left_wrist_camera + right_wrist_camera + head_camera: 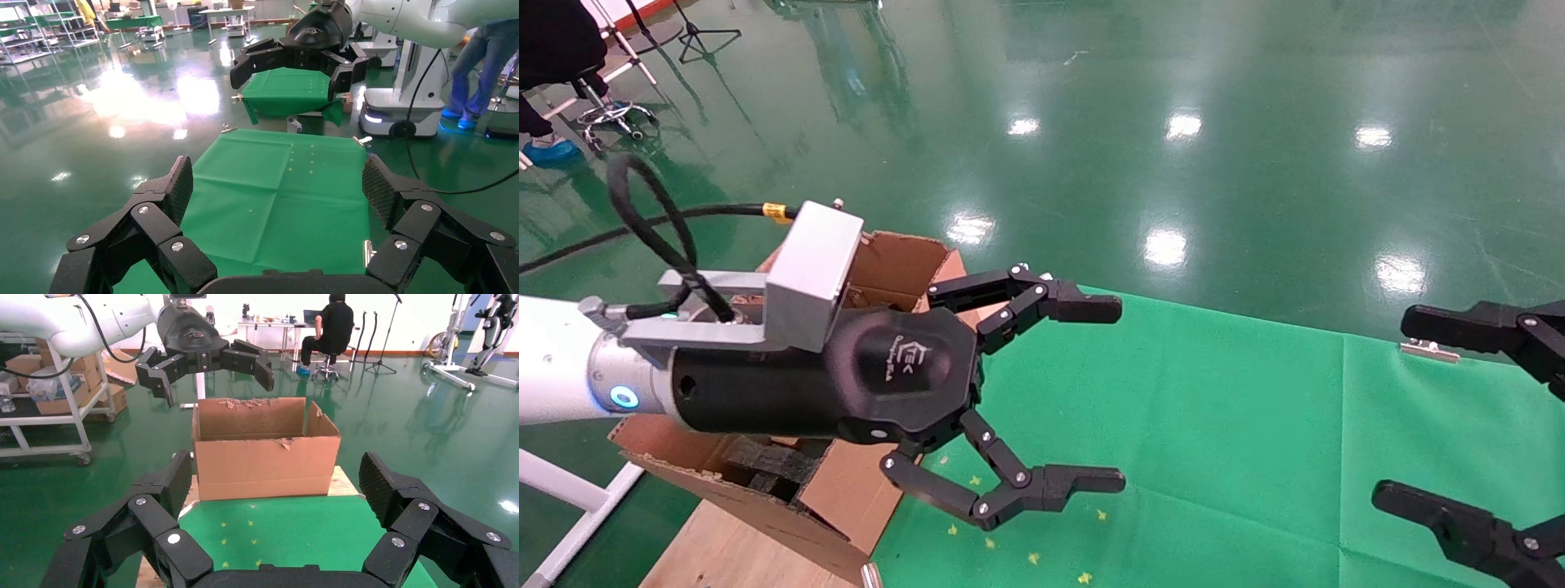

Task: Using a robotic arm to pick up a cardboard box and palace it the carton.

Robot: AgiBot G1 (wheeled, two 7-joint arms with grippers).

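The left gripper (1103, 392) is hanging with its fingers spread wide and nothing between them, above the near left part of the bench (1214, 425) with its green cloth. Its white robotic arm (556, 363) is reaching in from the left, carrying a silver bracket (805, 265) and a black cable (650, 220). Directly beneath and behind this gripper's body the carton (846, 490) is standing at the bench's left end, flaps upright and edges torn, with dark foam blocks (764, 465) lying inside it. Small yellow specks (1034, 558) are dotting the cloth just below the lower finger. Well apart to the right, the right gripper (1434, 408) is also gaping open and empty over the cloth's right side, facing the carton. The small cardboard box is not showing in any view. Beyond both grippers, the glossy green floor (1173, 122) is reflecting ceiling lights.
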